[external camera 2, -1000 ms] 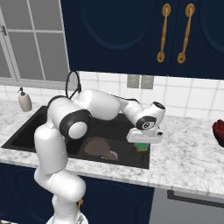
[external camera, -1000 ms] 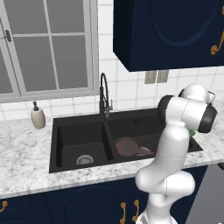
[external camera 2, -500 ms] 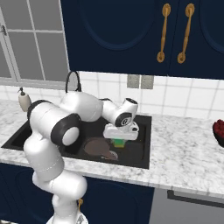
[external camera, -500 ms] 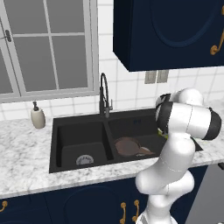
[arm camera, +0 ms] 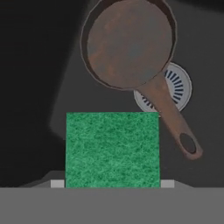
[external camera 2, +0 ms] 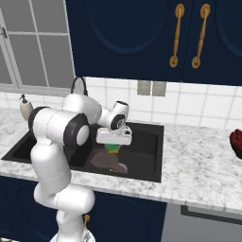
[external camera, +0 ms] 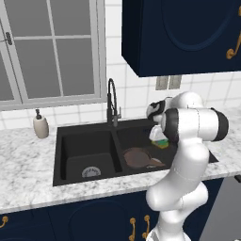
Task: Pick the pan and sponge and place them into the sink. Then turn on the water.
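The green-topped sponge (arm camera: 112,148) sits between my gripper's (arm camera: 112,184) fingertips (arm camera: 57,183), which are shut on its two sides. In the base views the gripper (external camera: 160,140) (external camera 2: 112,147) hangs over the right basin of the black sink (external camera: 80,150) (external camera 2: 146,151), with the sponge (external camera: 163,143) (external camera 2: 112,148) under the hand. The reddish-brown pan (external camera: 138,157) (external camera 2: 106,160) (arm camera: 129,43) lies on that basin's floor, below the sponge, its handle across the silver drain (arm camera: 177,87). No water runs from the black gooseneck faucet (external camera: 112,101) (external camera 2: 80,85).
A beige soap dispenser (external camera: 41,126) (external camera 2: 24,106) stands on the marble counter left of the sink. A dark red object (external camera 2: 236,142) sits at the counter's far right. Dark blue cabinets hang above the counter, and a window is behind the left basin.
My arm has swung left, carrying the sponge from near the right edge of the right basin toward its middle. The pan has not moved.
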Controlling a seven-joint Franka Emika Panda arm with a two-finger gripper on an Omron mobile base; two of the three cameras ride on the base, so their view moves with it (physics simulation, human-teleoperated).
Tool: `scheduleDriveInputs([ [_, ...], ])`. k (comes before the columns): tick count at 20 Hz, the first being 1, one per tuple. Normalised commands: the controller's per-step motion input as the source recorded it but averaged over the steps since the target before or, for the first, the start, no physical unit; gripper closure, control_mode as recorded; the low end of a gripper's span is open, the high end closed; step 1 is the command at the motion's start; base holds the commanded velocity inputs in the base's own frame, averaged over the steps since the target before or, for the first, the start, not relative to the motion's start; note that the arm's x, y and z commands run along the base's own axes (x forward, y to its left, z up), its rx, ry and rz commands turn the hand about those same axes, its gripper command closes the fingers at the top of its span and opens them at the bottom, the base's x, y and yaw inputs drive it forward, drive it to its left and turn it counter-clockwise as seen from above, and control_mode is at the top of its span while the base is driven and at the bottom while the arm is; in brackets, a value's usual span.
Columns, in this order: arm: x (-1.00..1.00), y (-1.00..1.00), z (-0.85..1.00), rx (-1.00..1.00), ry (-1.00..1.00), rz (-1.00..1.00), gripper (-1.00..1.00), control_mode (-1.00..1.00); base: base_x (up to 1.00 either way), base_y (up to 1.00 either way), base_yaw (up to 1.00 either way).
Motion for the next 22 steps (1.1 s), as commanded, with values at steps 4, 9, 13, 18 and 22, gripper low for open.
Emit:
scheduleDriveInputs([
  [4, 0.64, 0.12, -0.37, -0.01, 0.06, 0.12, 1.00, -1.00, 0.00, 0.00, 0.00],
  [9, 0.56, 0.20, -0.53, 0.00, 0.06, 0.11, 1.00, -1.00, 0.00, 0.00, 0.00],
  [13, 0.42, 0.24, -0.61, 0.00, 0.02, 0.09, 1.00, -1.00, 0.00, 0.00, 0.00],
  [18, 0.27, 0.17, -0.77, 0.00, 0.00, 0.05, 1.00, -1.00, 0.00, 0.00, 0.00],
  [22, 0.25, 0.00, -0.67, 0.03, -0.02, 0.06, 1.00, -1.00, 0.00, 0.00, 0.00],
])
